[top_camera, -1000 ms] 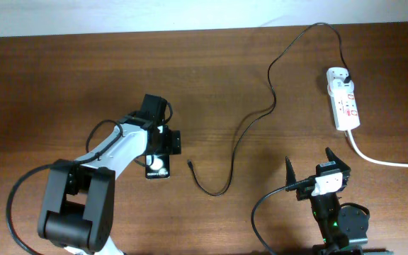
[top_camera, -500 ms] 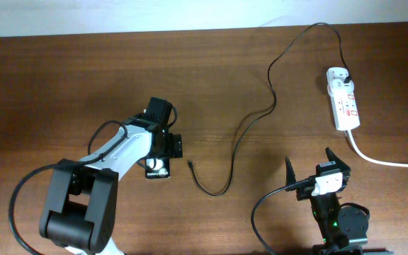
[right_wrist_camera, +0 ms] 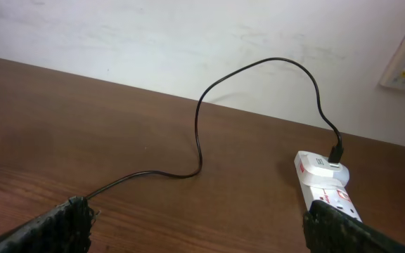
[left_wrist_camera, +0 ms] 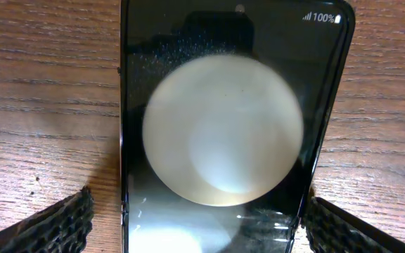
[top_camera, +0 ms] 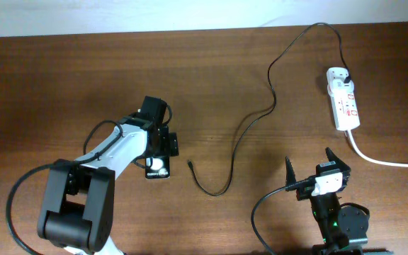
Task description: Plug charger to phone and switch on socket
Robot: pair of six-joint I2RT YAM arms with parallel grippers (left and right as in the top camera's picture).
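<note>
The black phone (top_camera: 157, 167) lies flat at centre left, mostly under my left gripper (top_camera: 161, 145). In the left wrist view the phone (left_wrist_camera: 223, 133) fills the frame, with a big round white reflection. My left gripper (left_wrist_camera: 199, 232) is open, one finger on each side of the phone's long edges with a small gap. The black charger cable (top_camera: 234, 149) runs from its plug in the white socket (top_camera: 344, 106) to its loose tip (top_camera: 191, 166), right of the phone. My right gripper (top_camera: 309, 159) is open and empty at the front right. Socket (right_wrist_camera: 325, 184) and cable (right_wrist_camera: 200, 133) show ahead of it.
A thick white cord (top_camera: 381, 161) leaves the socket toward the right edge. The cable loops across the middle of the wooden table (top_camera: 62, 71). A white wall (right_wrist_camera: 118, 35) stands behind the table's far edge.
My left gripper shifted slightly right, then back left, over the phone. The phone, the cable and the right arm have not moved.
</note>
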